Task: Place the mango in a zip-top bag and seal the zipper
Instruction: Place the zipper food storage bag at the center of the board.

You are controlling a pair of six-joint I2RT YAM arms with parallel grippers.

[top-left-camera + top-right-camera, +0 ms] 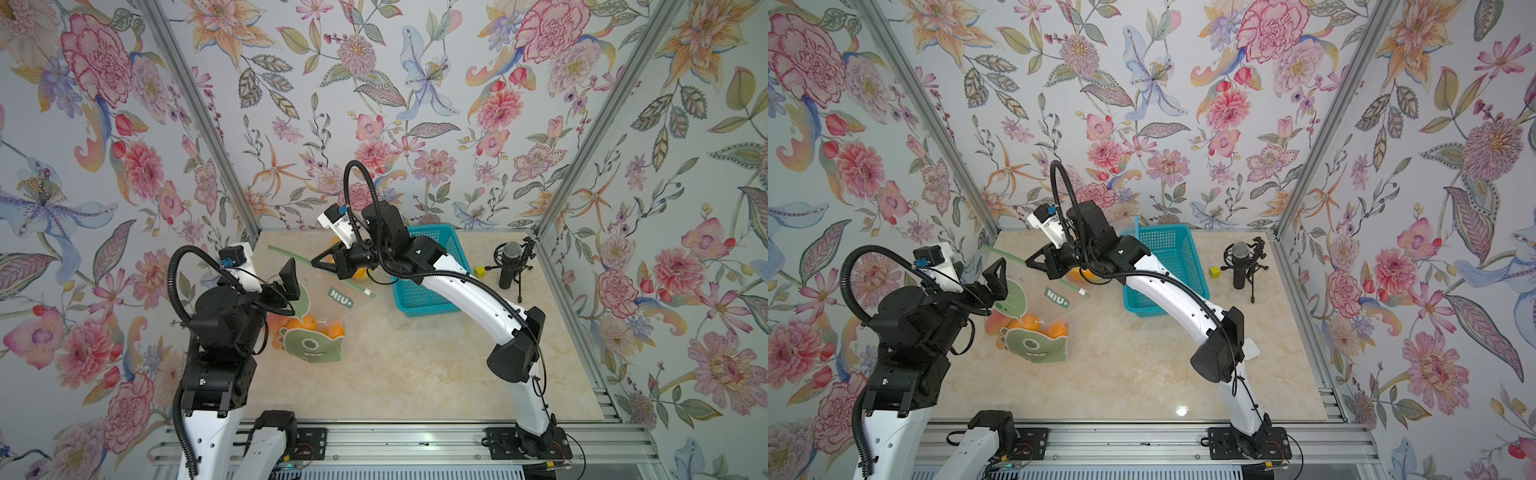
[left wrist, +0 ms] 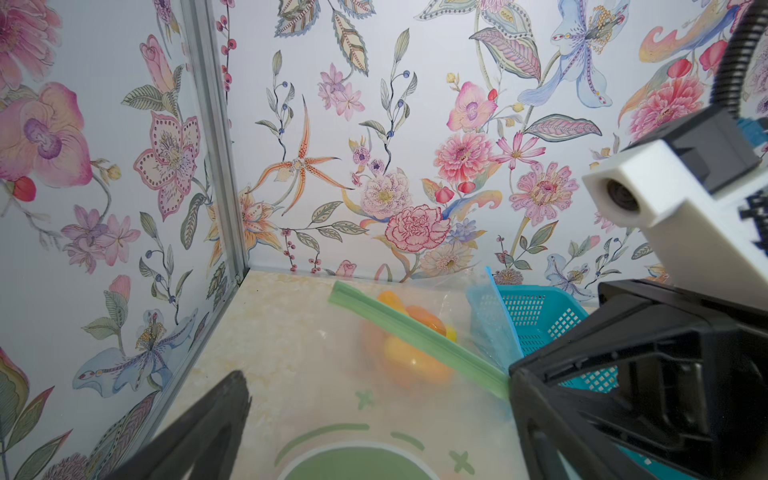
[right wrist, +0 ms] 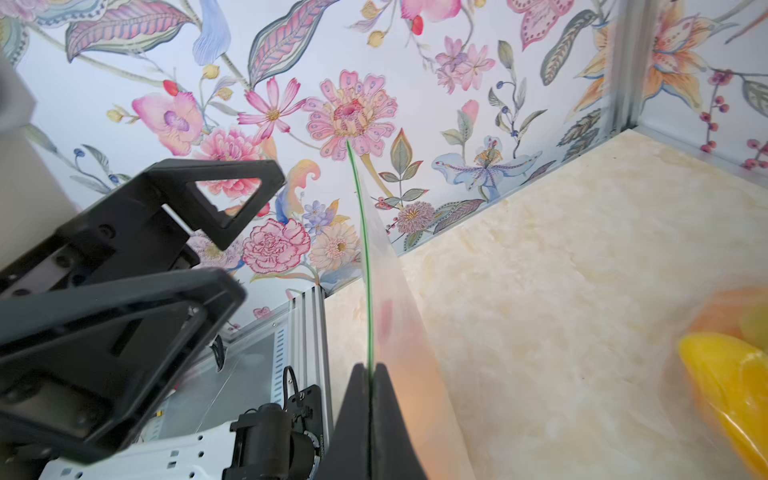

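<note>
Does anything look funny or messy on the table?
Only the zip-top bag: the right pincer is shut on its green zipper strip, holding that edge up off the table, while the fruit sags at the other end. Nothing looks spilled or broken.
</note>
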